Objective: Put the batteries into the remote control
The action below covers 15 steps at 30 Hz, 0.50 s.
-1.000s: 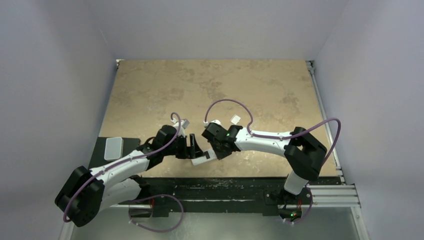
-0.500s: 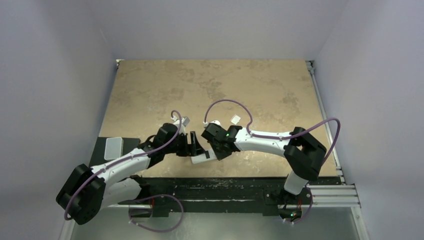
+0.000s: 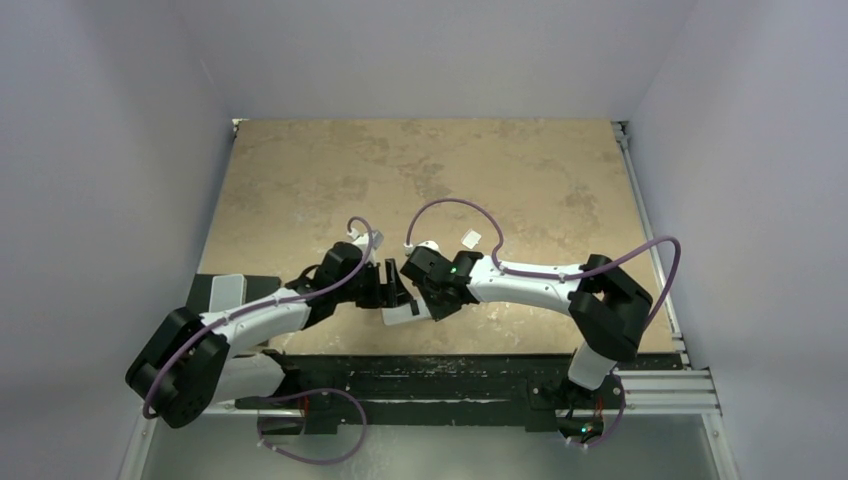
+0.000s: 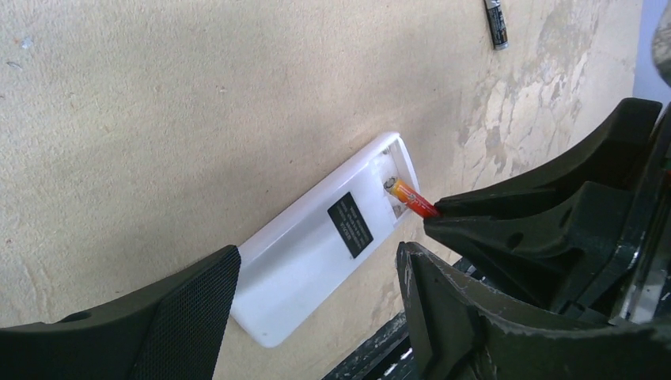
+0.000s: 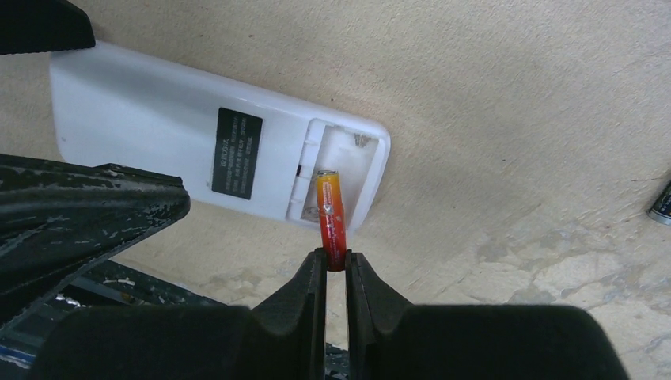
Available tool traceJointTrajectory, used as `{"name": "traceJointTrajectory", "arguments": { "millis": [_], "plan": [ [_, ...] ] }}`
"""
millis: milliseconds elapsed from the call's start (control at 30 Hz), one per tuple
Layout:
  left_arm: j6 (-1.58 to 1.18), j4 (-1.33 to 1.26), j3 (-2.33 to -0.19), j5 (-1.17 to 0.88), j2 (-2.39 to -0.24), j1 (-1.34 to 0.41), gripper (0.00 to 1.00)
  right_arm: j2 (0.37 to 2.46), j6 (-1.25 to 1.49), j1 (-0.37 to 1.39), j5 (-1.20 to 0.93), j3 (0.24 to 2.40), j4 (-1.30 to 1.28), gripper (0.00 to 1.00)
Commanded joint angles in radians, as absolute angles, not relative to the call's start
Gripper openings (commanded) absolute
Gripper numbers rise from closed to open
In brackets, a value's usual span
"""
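White remote control, reddish-orange battery, black label.

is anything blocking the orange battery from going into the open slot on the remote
Nothing visible blocks it. The right gripper pinches the orange battery by one end, and its free end already reaches into the open compartment of the remote, whose cover is off. The left gripper straddles the remote's other end, clear of the slot.

Light was soft, even and fairly bright; wrist views stayed sharp, with faint shadows beside the remote control and no glare
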<state>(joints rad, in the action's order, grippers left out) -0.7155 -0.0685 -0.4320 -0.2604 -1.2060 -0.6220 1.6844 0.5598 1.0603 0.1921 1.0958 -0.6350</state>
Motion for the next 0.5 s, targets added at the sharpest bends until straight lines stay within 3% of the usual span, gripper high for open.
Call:
{"name": "traceJointTrajectory", "arguments": {
  "millis": [0,467],
  "plan": [
    [-0.690,-0.097,-0.438,-0.268,-1.216,-0.620,0.73,1.684,0.582,1.068,0.217,1.128,-0.654,0.08],
    [-0.697,-0.072,-0.395,-0.279,-1.155,-0.620,0.73,1.673,0.600,1.068,0.237,1.129,-0.697,0.09]
  ]
}}
